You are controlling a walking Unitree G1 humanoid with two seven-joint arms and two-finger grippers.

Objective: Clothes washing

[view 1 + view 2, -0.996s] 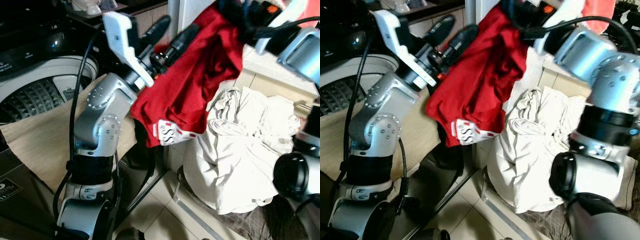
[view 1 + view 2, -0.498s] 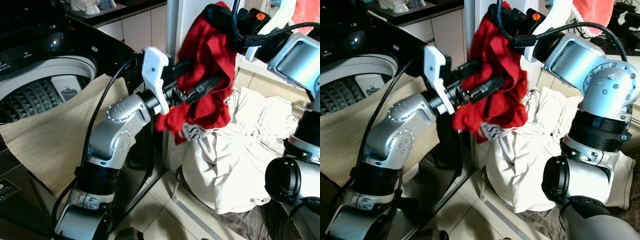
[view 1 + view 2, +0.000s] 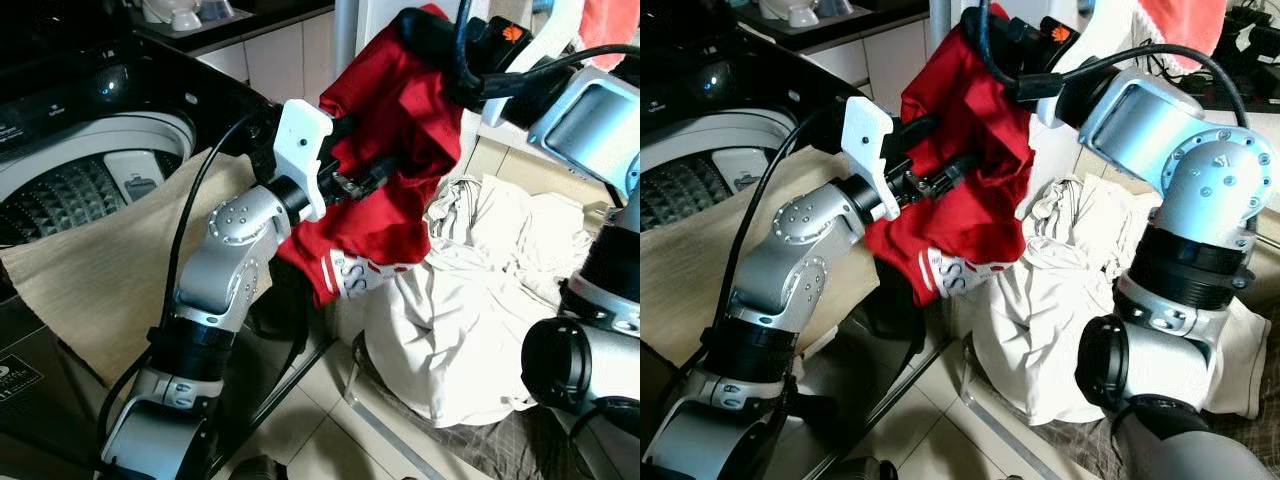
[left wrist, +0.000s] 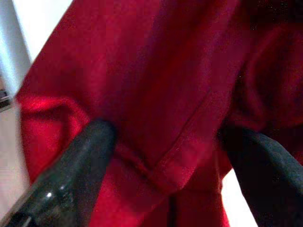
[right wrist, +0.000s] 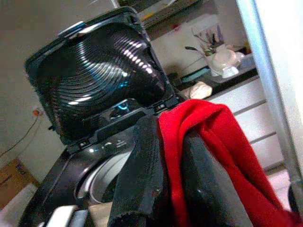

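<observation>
In the upper left of the head views we see a black top-loading washing machine (image 3: 110, 110), its glossy ribbed lid (image 5: 102, 66) raised and its perforated steel drum (image 3: 70, 195) showing inside a pale ring. A tan cloth (image 3: 100, 270) is draped over the machine's front edge, filling the left middle of the frame. At lower right sits a large heap of crumpled off-white laundry (image 3: 470, 310), resting on a dark patterned mat beside pale floor tiles (image 3: 330, 430).

The task's own thing — a red fabric garment with a white printed band at its hem (image 3: 385, 190) — hangs in the upper centre of the frame, above the off-white heap and just right of the washing machine, stretched between our two arms. Its white band dangles at the lowest point, near the middle of the picture.

Our right gripper (image 5: 163, 175) holds the garment from the top, at upper centre right; in the right wrist view its two black fingers (image 5: 142, 179) are pressed together with a fold of red cloth pinched between them. Our left gripper (image 3: 365, 178) reaches in from the left at mid-height, its white wrist housing (image 3: 300, 155) just behind it. In the left wrist view its black fingers (image 4: 75, 175) stand spread apart — the red cloth lies across the gap between them and a seam runs through it, but they are not clamped.

On the dark counter at the very top left stand small white cups (image 3: 180, 15).
</observation>
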